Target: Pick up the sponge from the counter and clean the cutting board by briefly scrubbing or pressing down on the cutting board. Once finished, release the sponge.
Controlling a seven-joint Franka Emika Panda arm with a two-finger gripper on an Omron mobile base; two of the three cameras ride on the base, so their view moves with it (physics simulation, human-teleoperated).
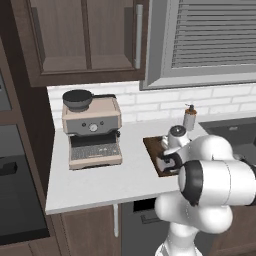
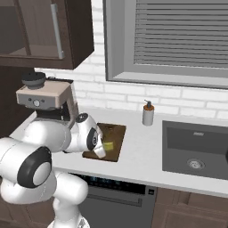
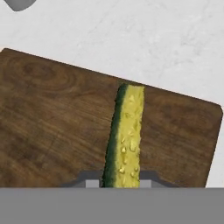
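- Gripping the sponge (image 3: 124,135), the fingers (image 3: 120,183) were seen closed on its two broad faces at the bottom centre of the hand view, where only their grey tips showed on either side of it.
- The sponge was held on edge: its yellow, pitted side was turned to the right of that frame and its dark green scrub layer to the left, and it ran up from the fingers toward the far edge of the cutting board (image 3: 52,127).
- Whether the sponge touched the board could not be told.
- The cutting board was spread across the middle of the hand view, dark brown with clear grain, and the white tabletop (image 3: 131,39) was seen beyond it in the upper part of the frame.
- In the right base view the sponge (image 2: 108,145) was seen as a small yellow patch over the board (image 2: 114,133), just right of the white wrist, a little left of the frame's centre.
- In the left base view the board (image 1: 152,146) was largely hidden behind the arm, right of centre; the sponge could not be made out there.
- A coffee machine (image 1: 92,131) was stood on the tabletop (image 1: 100,182) in the left half of that frame, well apart from the board.
- A soap dispenser (image 2: 148,113) was placed near the wall, between the board and the dark sink (image 2: 196,151) at the right of the right base view.
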